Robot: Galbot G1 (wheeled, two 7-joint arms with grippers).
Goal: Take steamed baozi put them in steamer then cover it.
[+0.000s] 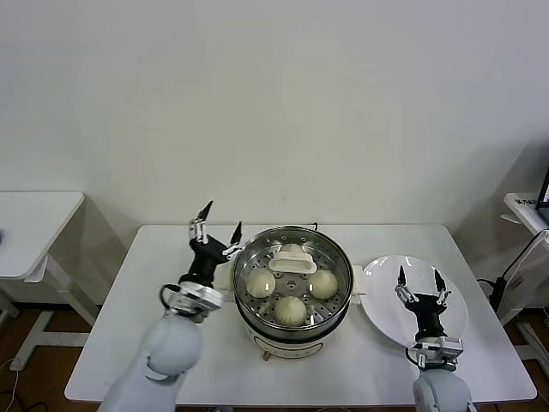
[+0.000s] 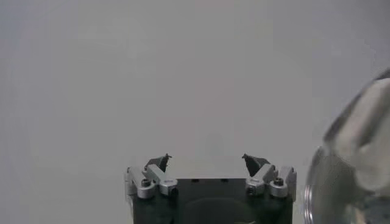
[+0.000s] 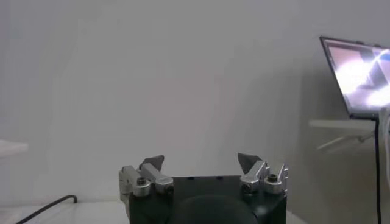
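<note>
Covering looks done: cover (image 1: 292, 262) sits on steamer (image 1: 336, 296) over baozi (image 1: 260, 282). Left gripper (image 1: 218, 227) and right gripper (image 1: 419, 281) both wide, empty. Next: retract.

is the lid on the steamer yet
On. The lid sits flat across the steamer rim, handle centred, with the four baozi visible through the glass.

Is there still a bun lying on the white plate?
No, the white plate is bare; the buns sit in the steamer under its lid.

The cover (image 1: 293, 264) partly hides the rearmost baozi (image 1: 292, 250).
</note>
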